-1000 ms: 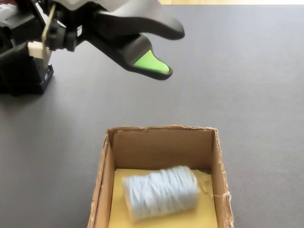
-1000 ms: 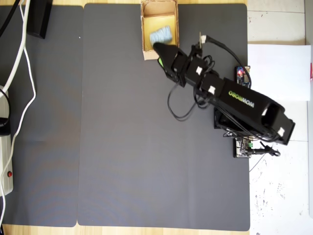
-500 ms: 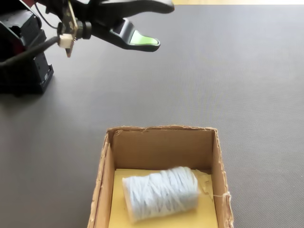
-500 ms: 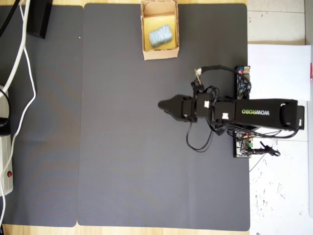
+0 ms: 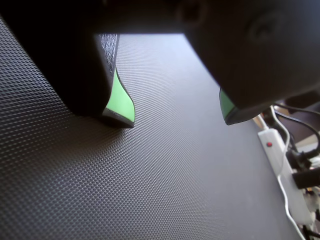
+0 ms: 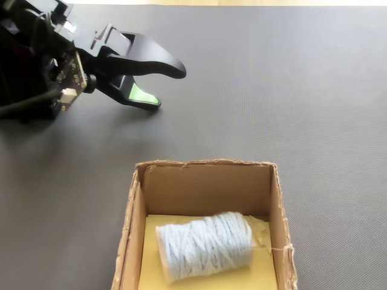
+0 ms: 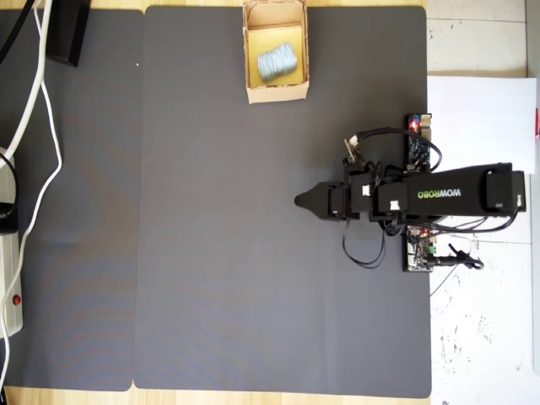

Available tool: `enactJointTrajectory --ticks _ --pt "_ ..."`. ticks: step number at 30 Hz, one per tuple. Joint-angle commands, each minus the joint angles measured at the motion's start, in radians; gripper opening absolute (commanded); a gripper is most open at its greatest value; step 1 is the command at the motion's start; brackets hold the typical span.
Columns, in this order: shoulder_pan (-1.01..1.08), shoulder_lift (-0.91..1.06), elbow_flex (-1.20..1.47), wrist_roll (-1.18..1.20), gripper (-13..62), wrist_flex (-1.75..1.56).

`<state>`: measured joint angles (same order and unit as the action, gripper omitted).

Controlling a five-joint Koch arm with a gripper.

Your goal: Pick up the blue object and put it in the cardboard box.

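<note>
The blue object [image 6: 204, 245], a pale blue-white wound bundle, lies inside the cardboard box [image 6: 205, 187] on its yellowish floor. From overhead the blue object [image 7: 276, 62] and the cardboard box [image 7: 275, 89] sit at the mat's top edge. My gripper [image 6: 166, 87] hovers low over the dark mat, far from the box, open with nothing between its green-padded jaws. In the wrist view the gripper [image 5: 177, 119] frames only bare mat. The overhead view shows the gripper [image 7: 300, 202] pointing left at mid-mat.
A dark textured mat [image 7: 211, 253] covers the table. A white power strip [image 5: 280, 165] with cables lies past the mat's edge; it also shows as the power strip [image 7: 10, 287] at the overhead view's left. The arm base and circuit boards [image 7: 418, 202] stand at the right.
</note>
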<state>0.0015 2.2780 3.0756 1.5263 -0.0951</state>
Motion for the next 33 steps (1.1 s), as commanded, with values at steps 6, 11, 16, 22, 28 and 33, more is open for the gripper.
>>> enactJointTrajectory --ticks 6,11,16,22,28,33 --pt "-0.002 0.091 0.043 0.040 34.3 0.049" --pt "0.009 0.089 0.043 0.038 34.0 0.140" --pt "0.011 0.089 0.043 0.035 34.0 0.141" --pt "0.015 0.089 0.043 0.035 34.1 0.140" --pt "0.015 0.089 0.043 0.034 34.1 0.140" --pt "0.015 0.089 0.043 0.034 34.1 0.140"
